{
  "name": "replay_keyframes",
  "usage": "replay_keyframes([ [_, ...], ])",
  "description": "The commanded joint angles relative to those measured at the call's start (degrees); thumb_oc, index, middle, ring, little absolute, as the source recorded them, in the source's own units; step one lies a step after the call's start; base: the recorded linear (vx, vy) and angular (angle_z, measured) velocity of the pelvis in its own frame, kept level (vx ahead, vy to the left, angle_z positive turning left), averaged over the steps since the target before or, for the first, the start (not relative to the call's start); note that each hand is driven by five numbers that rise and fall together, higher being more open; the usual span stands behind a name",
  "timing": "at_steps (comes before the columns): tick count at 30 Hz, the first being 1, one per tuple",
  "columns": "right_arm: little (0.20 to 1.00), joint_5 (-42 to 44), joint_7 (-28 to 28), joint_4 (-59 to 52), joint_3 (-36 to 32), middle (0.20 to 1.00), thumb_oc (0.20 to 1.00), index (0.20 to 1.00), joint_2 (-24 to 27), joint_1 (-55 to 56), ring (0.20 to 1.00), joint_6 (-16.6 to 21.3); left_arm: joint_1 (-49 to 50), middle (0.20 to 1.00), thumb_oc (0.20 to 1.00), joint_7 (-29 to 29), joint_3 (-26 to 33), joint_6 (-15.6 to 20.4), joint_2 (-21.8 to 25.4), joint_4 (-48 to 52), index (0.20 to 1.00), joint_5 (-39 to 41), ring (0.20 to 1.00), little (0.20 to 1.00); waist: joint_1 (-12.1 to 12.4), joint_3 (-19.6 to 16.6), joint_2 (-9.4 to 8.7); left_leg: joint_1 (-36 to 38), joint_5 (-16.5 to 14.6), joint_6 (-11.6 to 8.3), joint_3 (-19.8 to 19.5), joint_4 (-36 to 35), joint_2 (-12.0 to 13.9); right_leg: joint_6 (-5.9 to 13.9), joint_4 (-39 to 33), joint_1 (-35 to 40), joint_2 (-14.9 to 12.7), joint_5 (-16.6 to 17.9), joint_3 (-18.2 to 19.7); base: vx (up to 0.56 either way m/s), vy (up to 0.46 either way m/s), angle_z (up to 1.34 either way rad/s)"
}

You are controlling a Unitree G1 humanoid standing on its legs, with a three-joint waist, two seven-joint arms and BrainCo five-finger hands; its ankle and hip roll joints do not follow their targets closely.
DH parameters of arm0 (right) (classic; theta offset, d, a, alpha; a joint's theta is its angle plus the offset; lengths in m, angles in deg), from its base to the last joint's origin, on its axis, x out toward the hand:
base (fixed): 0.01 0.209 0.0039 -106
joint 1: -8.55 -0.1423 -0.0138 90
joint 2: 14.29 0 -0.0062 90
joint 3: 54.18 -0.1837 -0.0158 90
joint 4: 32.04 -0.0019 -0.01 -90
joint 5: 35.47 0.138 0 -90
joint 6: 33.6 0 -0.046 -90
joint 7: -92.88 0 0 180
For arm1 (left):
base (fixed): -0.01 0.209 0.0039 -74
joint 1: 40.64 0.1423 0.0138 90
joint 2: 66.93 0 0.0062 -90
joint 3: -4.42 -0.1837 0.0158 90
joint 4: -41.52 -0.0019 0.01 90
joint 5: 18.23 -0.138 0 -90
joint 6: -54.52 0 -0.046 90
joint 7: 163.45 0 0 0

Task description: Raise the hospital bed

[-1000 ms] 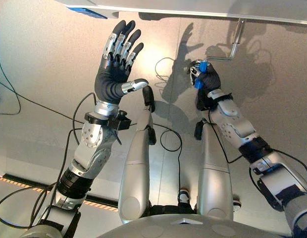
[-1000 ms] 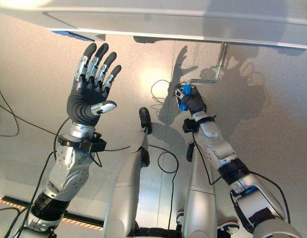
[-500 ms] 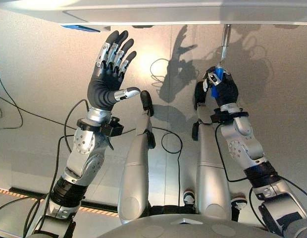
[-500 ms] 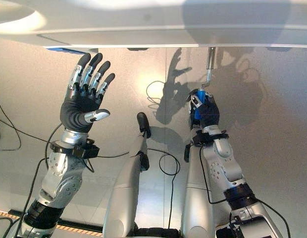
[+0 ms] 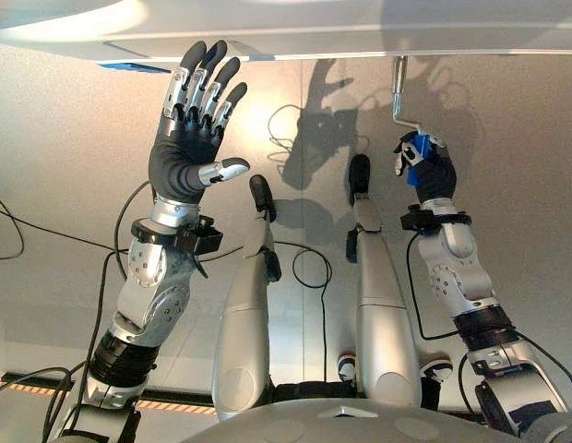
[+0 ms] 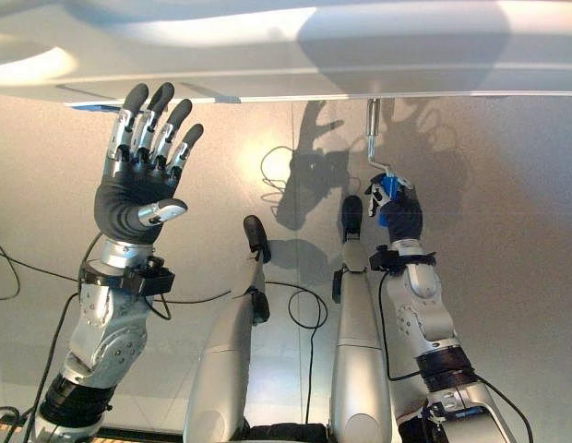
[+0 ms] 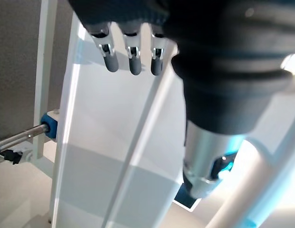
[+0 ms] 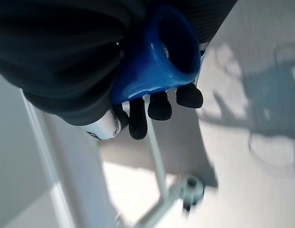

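The right hand (image 5: 424, 171) is clenching its dark-tipped fingers around the blue plastic grip (image 5: 414, 161) of a bent, shiny metal crank handle (image 5: 399, 97), whose thin rod is running up to the underside of the white hospital bed frame (image 5: 360, 37) stretching across the top of the head views. In the right wrist view the smooth, rounded blue grip (image 8: 157, 61) is sitting deep in the palm, with the fingertips (image 8: 159, 105) wrapping over it and the pale rod passing beyond them toward a small metal joint (image 8: 190, 190). The left hand (image 5: 189, 129) is hanging raised in the air with straight, spread fingers and the thumb jutting sideways, holding nothing and reaching up near the edge of the bed frame; its own wrist view is looking past the loose fingertips (image 7: 133, 64) at flat white panels and rails of the bed, plus a metal rod with a blue end fitting (image 7: 49, 126). The glossy grey floor (image 5: 65, 185) is lying beneath both arms.
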Motion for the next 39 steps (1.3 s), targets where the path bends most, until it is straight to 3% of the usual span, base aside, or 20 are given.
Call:
replay_keyframes([
  [1, 0.2, 5.2, 15.6, 2.2, -19.0, 0.2, 0.2, 0.2, 6.3, -4.9, 0.2, 11.8, 2.2, 1.0, 1.0, -0.8, 2.2, 3.1, 1.3, 5.7, 1.0, 0.9, 1.0, 1.0, -1.9, -1.0, 1.2, 1.5, -4.7, -0.42, -4.2, 3.6, -0.4, 3.88, -3.5, 4.0, 3.5, -1.5, -2.0, 0.0, 0.0, 0.0],
  [9, 0.2, 6.8, 16.1, 20.9, -17.1, 0.2, 0.2, 0.2, 14.5, -9.8, 0.2, 8.2, 1.6, 1.0, 1.0, -0.7, -0.6, 3.1, 2.9, 5.6, 1.0, 1.2, 1.0, 1.0, -0.9, -1.0, 1.9, 0.6, -4.2, -0.75, -4.8, 3.8, -0.5, 3.57, -2.9, 3.7, 3.1, -1.6, -3.0, 0.0, 0.0, 0.0],
  [14, 0.2, 5.7, 10.3, 42.0, -7.4, 0.2, 0.2, 0.2, 20.7, -16.2, 0.2, -0.4, 0.0, 1.0, 1.0, -1.3, -4.3, 2.6, 4.9, 5.4, 1.0, 1.7, 1.0, 1.0, 0.5, -1.0, 2.24, 0.2, -4.2, -0.92, -5.2, 4.3, -0.5, 3.37, -1.9, 3.3, 2.9, -2.0, -3.4, 0.0, 0.009, 0.04],
  [18, 0.2, 1.6, 6.5, 52.6, 0.6, 0.2, 0.2, 0.2, 21.1, -21.7, 0.2, -5.8, -1.4, 1.0, 1.0, -1.6, -6.3, 2.3, 5.0, 4.6, 1.0, 1.8, 1.0, 1.0, 1.4, -1.0, 2.81, -0.4, -4.7, -0.76, -5.8, 5.0, -0.8, 3.31, -1.3, 3.1, 2.7, -2.6, -3.7, 0.01, -0.001, 0.04],
  [19, 0.2, 0.4, 5.1, 56.8, 3.1, 0.2, 0.2, 0.2, 19.3, -24.5, 0.2, -8.2, -2.1, 1.0, 1.0, -1.6, -7.0, 2.0, 4.6, 4.1, 1.0, 1.8, 1.0, 1.0, 2.2, -1.0, 3.15, -1.0, -4.8, -0.53, -6.3, 5.6, -0.9, 3.24, -1.0, 2.7, 2.4, -2.6, -3.9, -0.01, -0.025, 0.06],
  [23, 0.2, -2.4, 3.9, 61.7, 7.1, 0.2, 0.2, 0.2, 13.1, -29.2, 0.2, -11.4, -4.3, 1.0, 1.0, -1.0, -7.8, 1.5, 3.9, 4.1, 1.0, 2.1, 1.0, 1.0, 3.9, -1.0, 4.25, -3.4, -5.2, 0.03, -7.0, 7.2, -1.5, 2.9, 0.5, 1.1, 2.0, -3.1, -4.3, -0.02, -0.018, 0.08],
  [31, 0.2, -8.6, 3.1, 60.7, 13.1, 0.2, 0.2, 0.2, 0.7, -33.5, 0.2, -14.7, -6.3, 1.0, 1.0, 1.8, -8.7, 0.1, -0.1, 2.4, 1.0, 0.2, 1.0, 1.0, 6.0, -1.0, 5.22, -8.5, -5.7, 0.84, -8.5, 10.7, -3.0, 2.81, 2.7, -1.7, 0.3, -3.4, -5.3, 0.0, 0.047, 0.14],
  [39, 0.2, -14.4, 2.7, 57.0, 18.8, 0.2, 0.2, 0.2, -9.1, -37.6, 0.2, -15.8, -6.6, 1.0, 1.0, 4.3, -7.4, -0.1, -1.1, 2.3, 1.0, -0.5, 1.0, 1.0, 7.2, -1.0, 5.99, -11.4, -6.3, 1.67, -8.3, 12.1, -4.6, 3.49, 2.1, -3.3, -1.3, -2.3, -4.7, 0.0, 0.097, 0.05],
])
